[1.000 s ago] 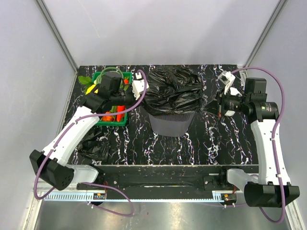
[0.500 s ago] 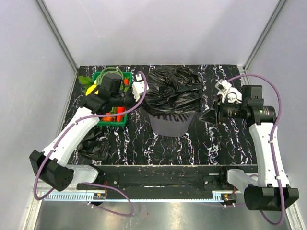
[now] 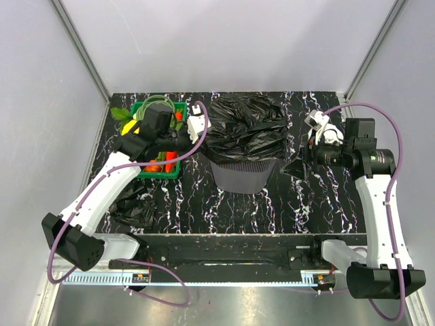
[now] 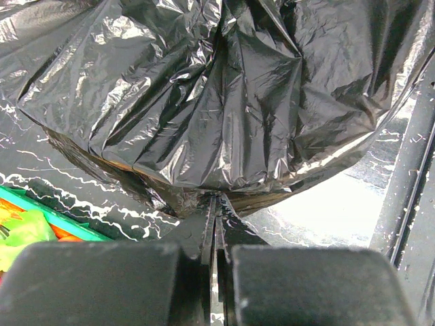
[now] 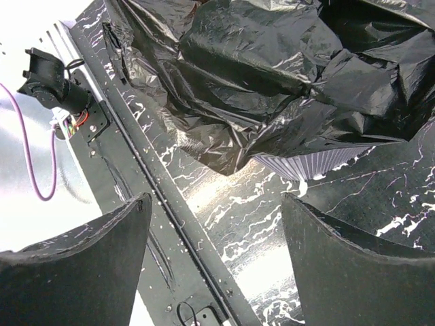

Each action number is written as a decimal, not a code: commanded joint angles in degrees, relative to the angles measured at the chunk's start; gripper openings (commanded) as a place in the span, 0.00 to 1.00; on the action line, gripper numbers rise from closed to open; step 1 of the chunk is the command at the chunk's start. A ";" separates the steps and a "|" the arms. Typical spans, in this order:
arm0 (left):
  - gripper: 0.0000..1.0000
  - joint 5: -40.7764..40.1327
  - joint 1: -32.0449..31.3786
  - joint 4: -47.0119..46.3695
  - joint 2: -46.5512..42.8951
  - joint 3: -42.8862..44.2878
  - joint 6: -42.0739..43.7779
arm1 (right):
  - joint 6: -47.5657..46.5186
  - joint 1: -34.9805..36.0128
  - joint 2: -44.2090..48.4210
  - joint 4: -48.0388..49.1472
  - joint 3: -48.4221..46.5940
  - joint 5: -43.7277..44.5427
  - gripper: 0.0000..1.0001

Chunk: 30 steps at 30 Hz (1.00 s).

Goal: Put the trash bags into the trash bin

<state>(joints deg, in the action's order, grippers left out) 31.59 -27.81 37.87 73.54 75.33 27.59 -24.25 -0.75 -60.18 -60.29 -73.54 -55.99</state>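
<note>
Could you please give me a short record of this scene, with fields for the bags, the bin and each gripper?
trash bin: upright, mid-table, mouth covered by a bag
bag on bin: black, draped over the rim
loose bag: crumpled on the table, near left, outside the bin
left gripper: shut, pinching the draped bag's edge
right gripper: open, empty, right of the bin
green crate: left of the bin, items inside

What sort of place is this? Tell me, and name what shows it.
Probably a robotics lab test cell: plain grey walls enclose a black marbled table, a left arm and right arm are bolted at its near edge, and a trash bin and green crate stand as props.
</note>
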 commanded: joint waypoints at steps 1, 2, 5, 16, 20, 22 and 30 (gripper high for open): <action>0.00 0.40 -0.14 -1.30 -0.77 1.13 0.36 | -0.36 0.49 -1.16 3.51 -1.96 1.32 0.82; 0.00 0.57 -0.22 -1.30 -0.59 1.13 0.35 | 0.16 1.97 -1.34 4.65 -1.79 1.41 0.81; 0.00 0.57 -0.22 -1.30 -0.33 1.31 0.35 | 0.69 2.34 -2.65 6.32 -2.13 1.32 0.80; 0.00 0.31 -0.22 -1.30 -0.32 1.66 0.53 | 1.22 2.95 -4.68 9.67 -3.01 2.73 0.68; 0.00 0.22 -0.22 -1.30 -0.32 1.57 0.62 | 1.31 3.04 -4.77 9.67 -3.54 2.11 0.61; 0.00 0.40 -0.22 -1.30 -0.41 1.57 0.53 | 1.40 3.04 -4.86 9.67 -3.63 1.58 0.57; 0.00 0.40 -0.22 -1.30 -0.76 1.40 0.62 | 0.87 3.21 -4.59 9.93 -3.02 0.27 0.32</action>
<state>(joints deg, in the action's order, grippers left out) 31.59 -27.81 37.87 73.56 75.33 27.59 -22.96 1.87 -65.17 -52.10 -74.89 -53.71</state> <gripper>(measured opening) 0.013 0.379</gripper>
